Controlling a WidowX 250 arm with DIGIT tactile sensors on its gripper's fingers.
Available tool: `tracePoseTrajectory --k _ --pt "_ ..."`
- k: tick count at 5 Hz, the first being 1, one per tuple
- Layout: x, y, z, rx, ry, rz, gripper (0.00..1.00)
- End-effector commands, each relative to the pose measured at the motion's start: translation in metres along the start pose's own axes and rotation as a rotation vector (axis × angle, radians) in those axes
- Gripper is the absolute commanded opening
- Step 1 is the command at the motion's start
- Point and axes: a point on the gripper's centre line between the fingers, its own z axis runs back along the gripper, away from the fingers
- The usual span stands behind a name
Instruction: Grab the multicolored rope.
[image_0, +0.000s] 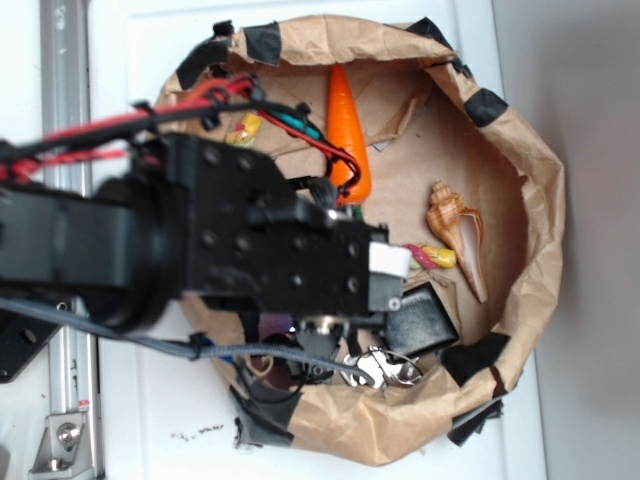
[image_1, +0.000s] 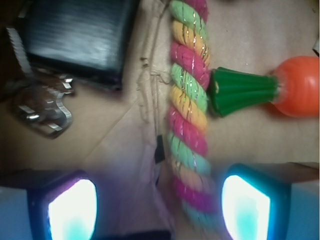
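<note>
The multicolored rope (image_1: 189, 100), twisted from pink, yellow and pale green strands, runs top to bottom across the brown paper in the wrist view. Its lower part lies between the fingers of my gripper (image_1: 160, 210), closer to the right pad (image_1: 247, 207) than the left pad (image_1: 72, 210). The jaws stand wide apart and grip nothing. In the exterior view my black arm (image_0: 250, 240) covers most of the rope; only one yellow-tipped end (image_0: 437, 257) and a short piece (image_0: 243, 128) show.
An orange plastic carrot (image_0: 347, 120) lies beside the rope, its green top (image_1: 240, 90) touching it. A black box (image_1: 75, 35), a shiny metal piece (image_1: 42, 105) and a seashell (image_0: 457, 230) also sit inside the taped brown paper bag (image_0: 530, 150).
</note>
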Motion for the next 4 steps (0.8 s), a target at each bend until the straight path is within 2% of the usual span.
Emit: tracePoseTrajectory --k 1,2,3,4 --pt "0.014 0.036 -0.027 0.03 -0.001 0.02 1.0" --pt "0.015 0.057 -0.026 -0.014 -0.017 0.051 0.0" --pt "0.011 0.06 -0.031 -0.043 -0.019 0.072 0.0" --pt "0.009 0.058 -0.033 -0.035 -0.026 0.068 0.0"
